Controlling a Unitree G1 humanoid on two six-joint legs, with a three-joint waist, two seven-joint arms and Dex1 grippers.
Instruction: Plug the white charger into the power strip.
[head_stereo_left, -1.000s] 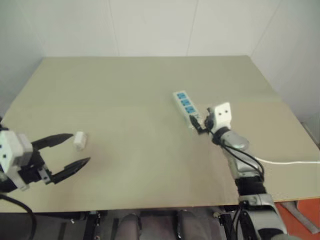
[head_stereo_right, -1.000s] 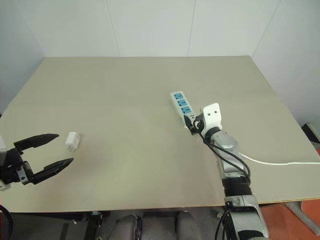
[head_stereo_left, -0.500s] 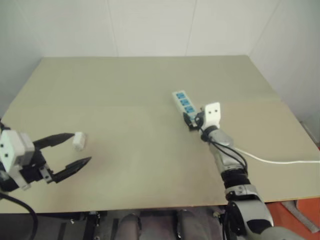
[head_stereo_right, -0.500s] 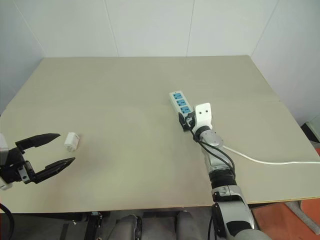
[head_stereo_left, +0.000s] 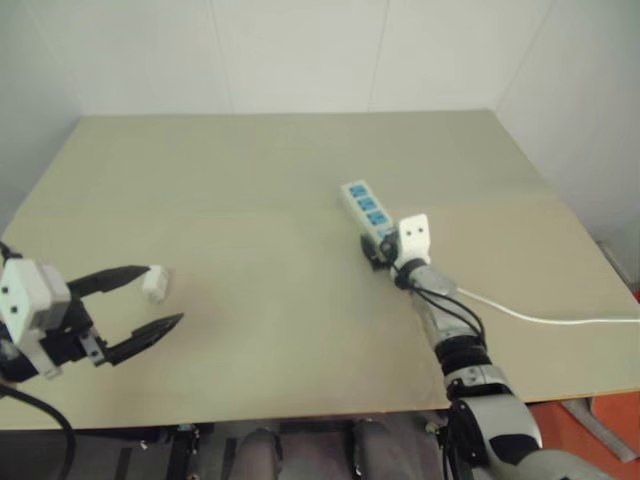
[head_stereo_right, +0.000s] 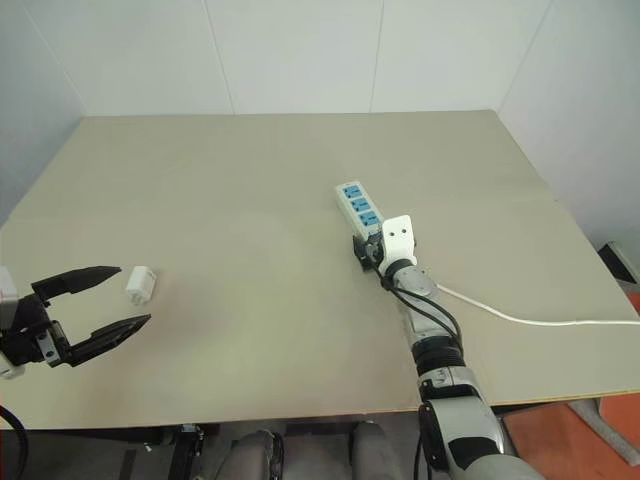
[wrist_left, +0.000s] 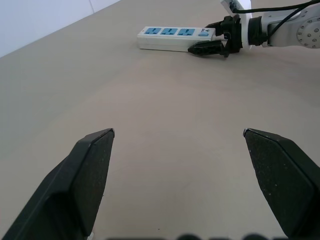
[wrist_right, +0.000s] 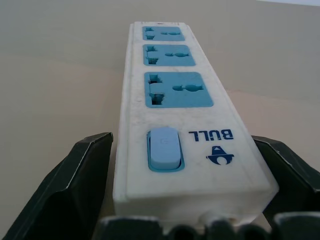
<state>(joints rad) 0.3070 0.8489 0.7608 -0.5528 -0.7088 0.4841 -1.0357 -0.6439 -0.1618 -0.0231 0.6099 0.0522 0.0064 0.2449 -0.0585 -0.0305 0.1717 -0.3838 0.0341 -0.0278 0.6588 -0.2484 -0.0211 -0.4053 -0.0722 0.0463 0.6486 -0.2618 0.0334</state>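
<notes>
Your right tool (head_stereo_right: 368, 252) has advanced, spread astride the power strip (head_stereo_right: 358, 209) switch end. Left tool (head_stereo_right: 112, 299) spread beside white charger (head_stereo_right: 139, 284). Beige counter (head_stereo_right: 250, 190); white walls (head_stereo_right: 300, 50).

Around the power strip (head_stereo_right: 360, 211) the desk (head_stereo_right: 260, 180) lies bare on its far and left sides. Its switch end is blocked: the right tool (head_stereo_right: 368, 252) straddles it, one finger on each side. The white cable (head_stereo_right: 530, 320) trails away right of the strip.
</notes>
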